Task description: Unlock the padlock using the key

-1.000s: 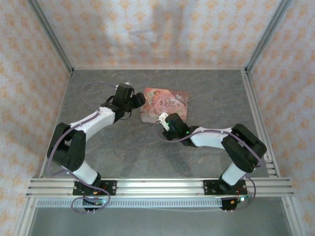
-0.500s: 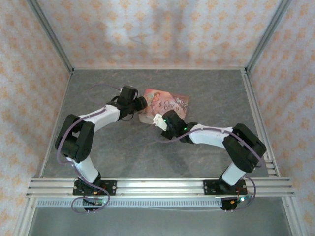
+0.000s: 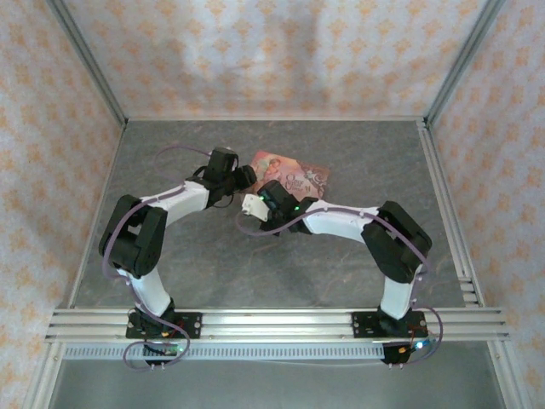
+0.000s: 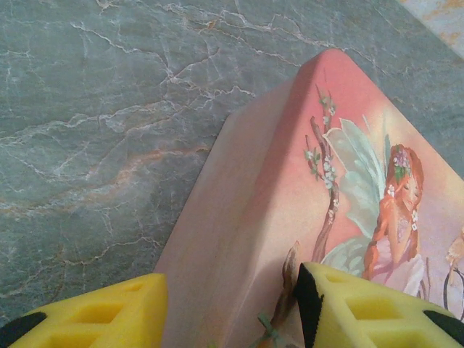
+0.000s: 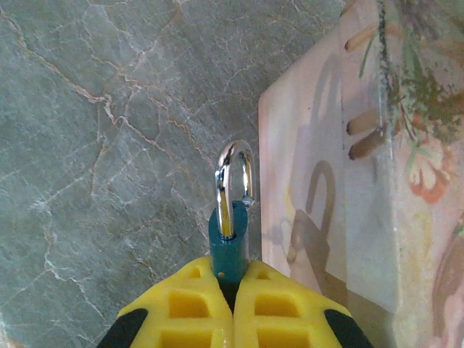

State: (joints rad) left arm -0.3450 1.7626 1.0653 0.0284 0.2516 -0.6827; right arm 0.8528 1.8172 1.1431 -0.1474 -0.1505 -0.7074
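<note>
Right wrist: my right gripper (image 5: 233, 279) is clenched on the padlock (image 5: 232, 217), low on its teal body, shackle pointing away, just beside the box (image 5: 326, 181). I judge this shallow hold could let it twist. Further out, the left gripper (image 4: 228, 304) is spread astride the box corner; closing there may shove the box.

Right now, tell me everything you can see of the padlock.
The padlock has a teal body and a shiny silver shackle. The yellow fingers of the right gripper are shut on the body, shackle pointing away from them. One shackle leg enters the body; the other seems to stop short. It is beside the pink box, casting a shadow on it.
</note>
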